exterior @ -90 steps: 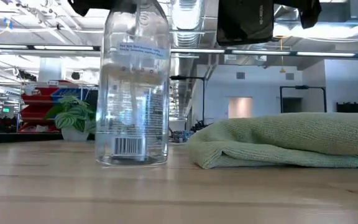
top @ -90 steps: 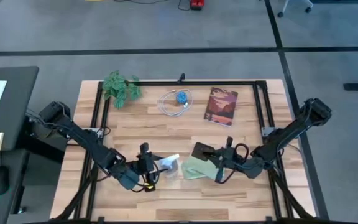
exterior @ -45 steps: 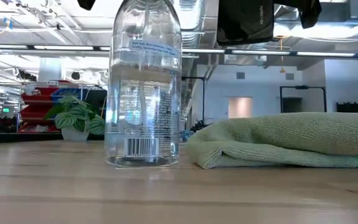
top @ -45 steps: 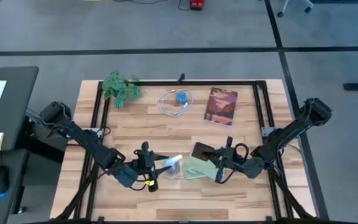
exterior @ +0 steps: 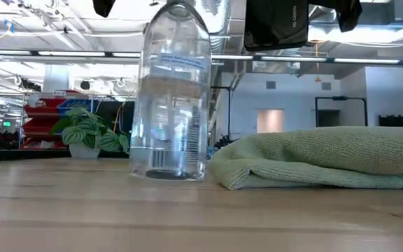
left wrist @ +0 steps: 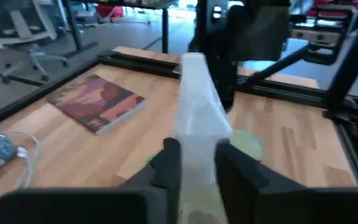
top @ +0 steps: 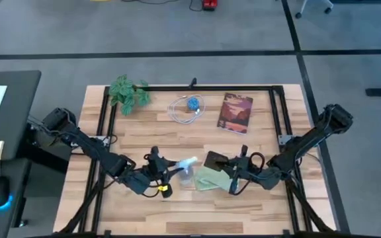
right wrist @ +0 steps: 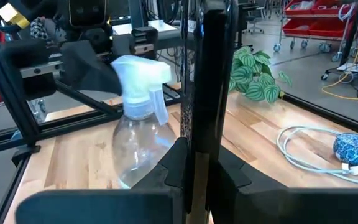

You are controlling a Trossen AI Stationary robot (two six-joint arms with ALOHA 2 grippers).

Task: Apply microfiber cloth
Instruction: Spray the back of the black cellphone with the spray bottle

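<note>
Lower centre of the high view: our left pincer grips a clear spray bottle, just left of the microfiber cloth on the tabletop. Above its left part, our nearer right pincer clamps a black phone upright.

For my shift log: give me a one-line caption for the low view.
Clear spray bottle beside the folded microfiber cloth on the wooden table, potted plant behind.
</note>
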